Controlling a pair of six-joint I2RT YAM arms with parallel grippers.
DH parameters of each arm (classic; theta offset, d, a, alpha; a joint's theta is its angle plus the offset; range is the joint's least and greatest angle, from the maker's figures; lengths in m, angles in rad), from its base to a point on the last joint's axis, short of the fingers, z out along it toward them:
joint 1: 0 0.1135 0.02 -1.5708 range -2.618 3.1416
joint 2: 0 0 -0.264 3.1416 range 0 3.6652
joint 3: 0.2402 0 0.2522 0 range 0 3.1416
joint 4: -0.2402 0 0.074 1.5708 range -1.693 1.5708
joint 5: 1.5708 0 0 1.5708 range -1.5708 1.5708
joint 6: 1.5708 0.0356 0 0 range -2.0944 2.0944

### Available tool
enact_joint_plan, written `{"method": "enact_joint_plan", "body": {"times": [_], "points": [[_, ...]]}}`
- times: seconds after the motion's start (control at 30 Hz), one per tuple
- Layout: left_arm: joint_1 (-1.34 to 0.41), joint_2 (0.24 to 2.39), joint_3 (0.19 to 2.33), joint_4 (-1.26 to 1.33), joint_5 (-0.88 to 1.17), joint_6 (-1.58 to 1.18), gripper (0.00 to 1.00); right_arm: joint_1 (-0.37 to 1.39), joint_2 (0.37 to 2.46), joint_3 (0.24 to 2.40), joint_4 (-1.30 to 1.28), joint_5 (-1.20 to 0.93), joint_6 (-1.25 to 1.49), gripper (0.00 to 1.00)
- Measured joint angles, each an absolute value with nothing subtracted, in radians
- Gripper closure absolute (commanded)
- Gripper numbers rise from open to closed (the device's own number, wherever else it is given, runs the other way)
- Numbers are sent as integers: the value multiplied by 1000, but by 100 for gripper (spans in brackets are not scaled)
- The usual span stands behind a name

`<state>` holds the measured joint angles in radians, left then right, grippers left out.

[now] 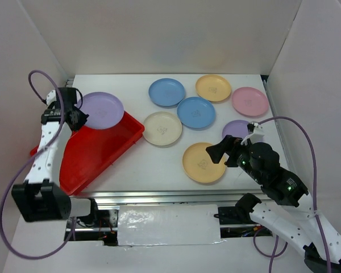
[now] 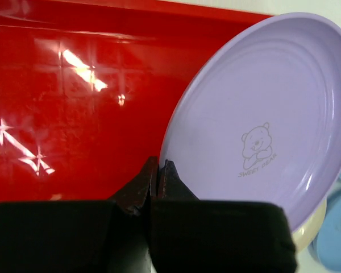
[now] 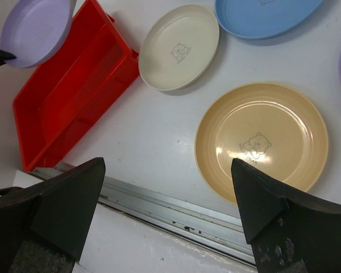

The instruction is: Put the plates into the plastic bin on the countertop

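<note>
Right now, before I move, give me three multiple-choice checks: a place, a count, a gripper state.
1. The cream plate is: A) held B) on the countertop beside the red bin C) on another plate
2. Count of blue plates: A) two B) one C) three
3. The left gripper is: A) wide open B) out of view C) shut on the purple plate rim
Answers: B, it lies flat by the bin's corner; A, both lie at the back; C, fingers pinch the rim.
</note>
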<state>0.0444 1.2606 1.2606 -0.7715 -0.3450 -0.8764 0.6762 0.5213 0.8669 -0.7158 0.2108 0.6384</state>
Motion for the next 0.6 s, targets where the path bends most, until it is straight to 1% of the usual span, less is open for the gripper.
{"method": "enact_joint_plan", "body": {"times": [0.07,0.17,0.37,0.47,0.5,0.57,0.6], "points": [[124,1343,1279,-754,-295,-852,100,676,519,861,-712,202,638,0],[197,1425,1277,-735,-228,-823,100,676,516,857,-710,200,638,0],[266,1478,1253,-704,-141,-788,100,676,514,856,-698,193,638,0],[276,1491,1234,-681,-108,-785,87,676,516,856,-681,181,638,0],[277,1499,1230,-677,-94,-782,79,676,516,855,-673,176,638,0],[277,1517,1230,-670,-74,-778,66,676,517,854,-661,168,639,0],[276,1523,1230,-665,-67,-782,53,676,517,853,-655,167,639,0]]}}
